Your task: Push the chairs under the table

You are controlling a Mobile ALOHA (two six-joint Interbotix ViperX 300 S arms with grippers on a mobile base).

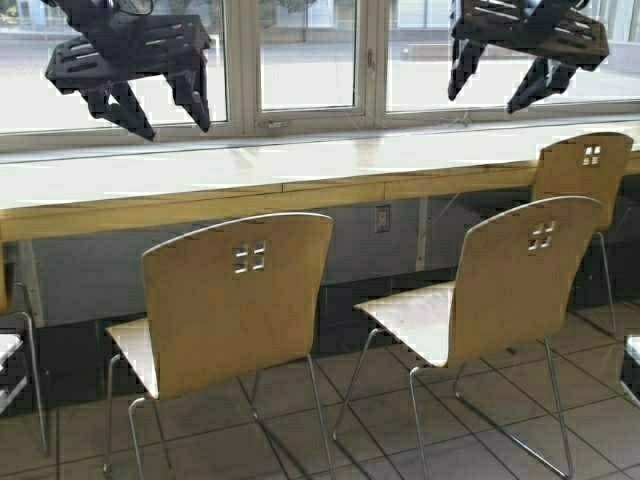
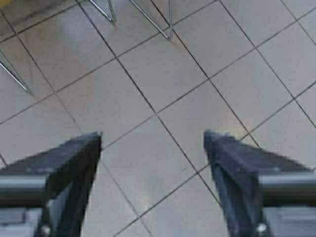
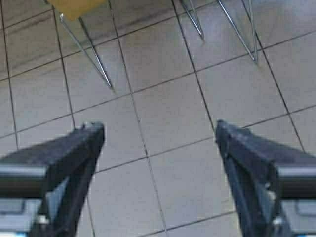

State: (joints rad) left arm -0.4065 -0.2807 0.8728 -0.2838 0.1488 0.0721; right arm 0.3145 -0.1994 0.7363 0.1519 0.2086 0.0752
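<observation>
The left gripper (image 1: 165,115) hangs high at the top of the high view, fingers spread wide and holding nothing; in its wrist view the two fingers (image 2: 69,163) stand well apart over bare floor tiles (image 2: 163,89). The right gripper (image 1: 505,85) hangs at the same height, well off to the right of the left one, also wide open and empty, its fingers (image 3: 64,158) apart above the tiles.

Below and ahead of both grippers runs the table (image 1: 250,175), with windows (image 1: 310,55) behind it. Below the left gripper stands the left chair (image 1: 235,300), pulled out from the table, its back toward the robot. Below the right gripper stands the middle chair (image 1: 500,280), also pulled out and turned slightly. Beyond it, to the right, the far chair (image 1: 585,165) sits close against the table's edge. Thin chair legs (image 3: 94,59) show above the right gripper's fingers in its wrist view.
</observation>
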